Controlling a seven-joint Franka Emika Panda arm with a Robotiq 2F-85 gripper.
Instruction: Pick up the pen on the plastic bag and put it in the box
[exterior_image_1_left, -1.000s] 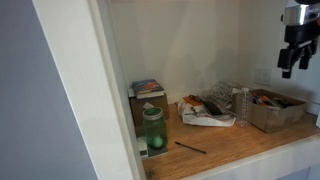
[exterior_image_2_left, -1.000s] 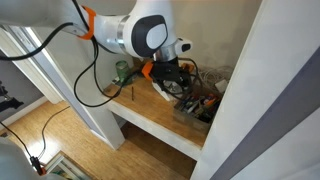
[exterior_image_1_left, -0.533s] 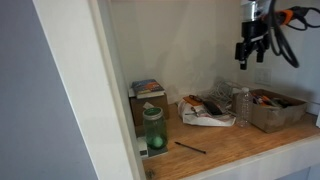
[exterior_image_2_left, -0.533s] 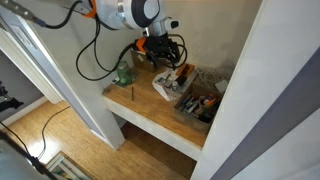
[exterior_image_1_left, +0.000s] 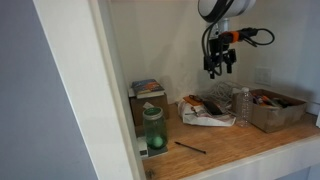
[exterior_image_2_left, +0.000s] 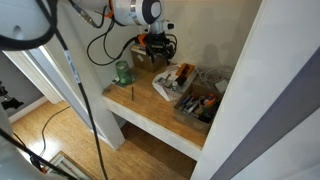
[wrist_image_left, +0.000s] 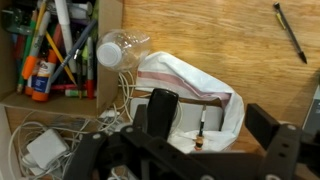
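Note:
A thin dark pen with an orange tip (wrist_image_left: 202, 126) lies on a white plastic bag with a red stripe (wrist_image_left: 190, 85); the bag also shows in both exterior views (exterior_image_1_left: 205, 112) (exterior_image_2_left: 170, 83). The cardboard box (wrist_image_left: 12, 96) holds several pens and markers; it stands beside the bag in both exterior views (exterior_image_1_left: 272, 114) (exterior_image_2_left: 184, 113). My gripper (wrist_image_left: 215, 130) is open and empty, high above the bag, with the pen between its fingers in the wrist view. It hangs well above the desk in both exterior views (exterior_image_1_left: 217, 66) (exterior_image_2_left: 158, 54).
A clear plastic bottle (wrist_image_left: 120, 48) stands between bag and box. A second pen (wrist_image_left: 290, 32) lies on the wooden desk (exterior_image_1_left: 240, 145). A green jar (exterior_image_1_left: 152, 130) and a small carton (exterior_image_1_left: 147, 90) stand at the desk's far end. White cables and a charger (wrist_image_left: 45, 148) lie near the bag.
My gripper has moved from above the box across to above the plastic bag, staying open and empty. Nothing on the desk has moved.

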